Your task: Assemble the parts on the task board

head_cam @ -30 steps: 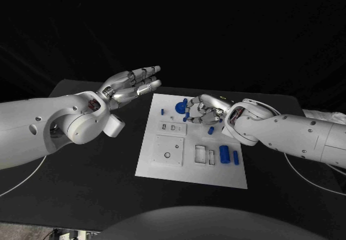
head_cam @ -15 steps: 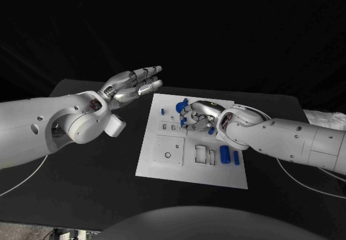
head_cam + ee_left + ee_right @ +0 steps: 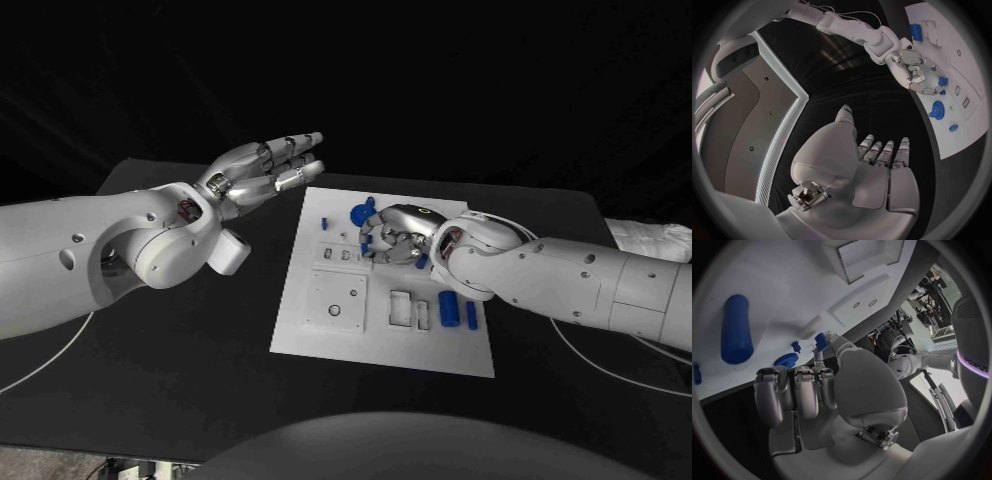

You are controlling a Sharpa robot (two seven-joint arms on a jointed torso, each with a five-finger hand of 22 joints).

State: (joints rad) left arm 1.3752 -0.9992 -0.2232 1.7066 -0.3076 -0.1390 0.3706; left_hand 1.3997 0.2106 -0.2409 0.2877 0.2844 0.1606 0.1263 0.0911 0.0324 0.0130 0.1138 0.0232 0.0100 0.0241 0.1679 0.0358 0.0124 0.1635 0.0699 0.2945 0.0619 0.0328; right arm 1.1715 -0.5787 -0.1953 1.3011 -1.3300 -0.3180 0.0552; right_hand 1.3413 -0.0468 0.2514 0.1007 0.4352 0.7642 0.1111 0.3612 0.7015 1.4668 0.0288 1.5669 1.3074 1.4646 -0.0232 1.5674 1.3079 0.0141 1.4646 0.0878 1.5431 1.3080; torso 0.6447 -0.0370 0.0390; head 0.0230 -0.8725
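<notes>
The white task board (image 3: pixel 378 330) lies in the middle of the black table (image 3: pixel 173 370), its long side running from the frame's centre toward the lower middle. To the right of its shallow pockets lie a thick blue cylinder (image 3: pixel 450 308) and a thin blue pin (image 3: pixel 472 316) side by side. A blue gear (image 3: pixel 361 213) and a small blue peg (image 3: pixel 325 223) stand near the board's upper edge.

The right hand (image 3: pixel 400 234) is bent over the board's upper part, just below the gear, fingers curled down. In the right wrist view a small blue piece (image 3: pixel 821 341) sits at its fingertips, pinched between thumb and finger.

The left hand (image 3: pixel 267 167) hovers above the table in the upper left, off the board's corner, palm facing sideways, fingers nearly straight and empty.
</notes>
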